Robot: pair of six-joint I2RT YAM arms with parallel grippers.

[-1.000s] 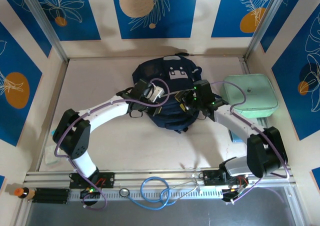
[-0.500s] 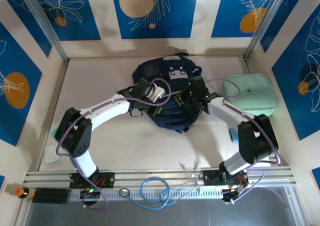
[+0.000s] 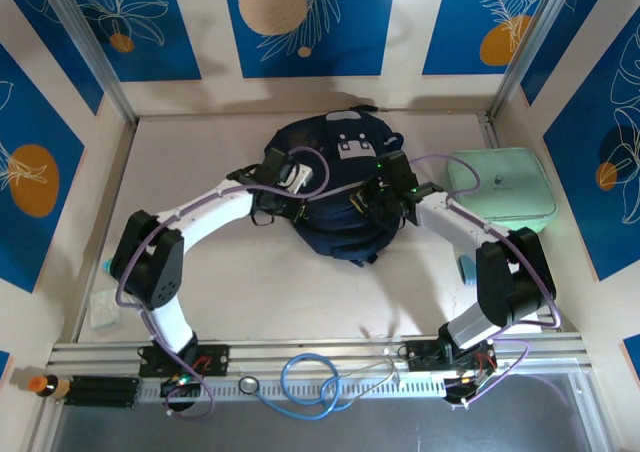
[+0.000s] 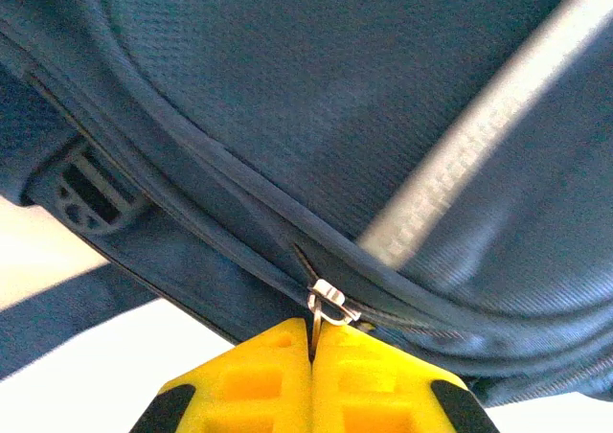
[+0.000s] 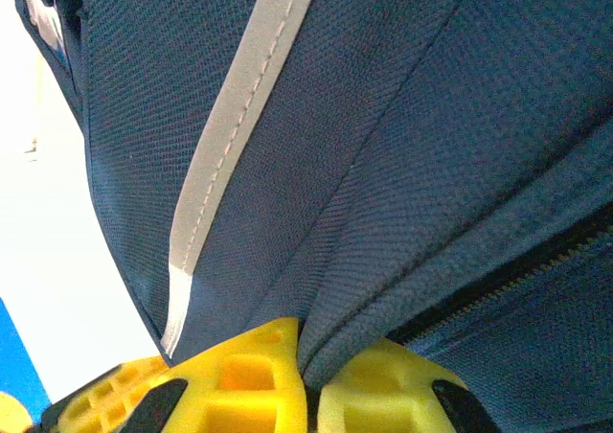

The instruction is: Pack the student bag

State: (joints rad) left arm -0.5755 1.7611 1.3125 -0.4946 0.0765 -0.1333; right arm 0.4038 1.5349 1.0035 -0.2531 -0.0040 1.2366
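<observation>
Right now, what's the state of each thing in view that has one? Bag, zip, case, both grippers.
left gripper: jaws shut on the zipper pull.
right gripper: jaws shut on a fold of student bag fabric.
student bag: lying flat, gripped on both sides.
zipper pull: pinched; the zip beside it looks closed, the rest can't be judged.
mint-green case: lid closed, lying flat to the bag's right, untouched.

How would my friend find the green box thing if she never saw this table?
Look at the pale table with blue-patterned walls and find the big navy student bag in the middle. Beside it, toward the table's right edge, lies a mint-green case. It is flat, light green and rounded at the corners, while the bag is dark and lumpy.
</observation>
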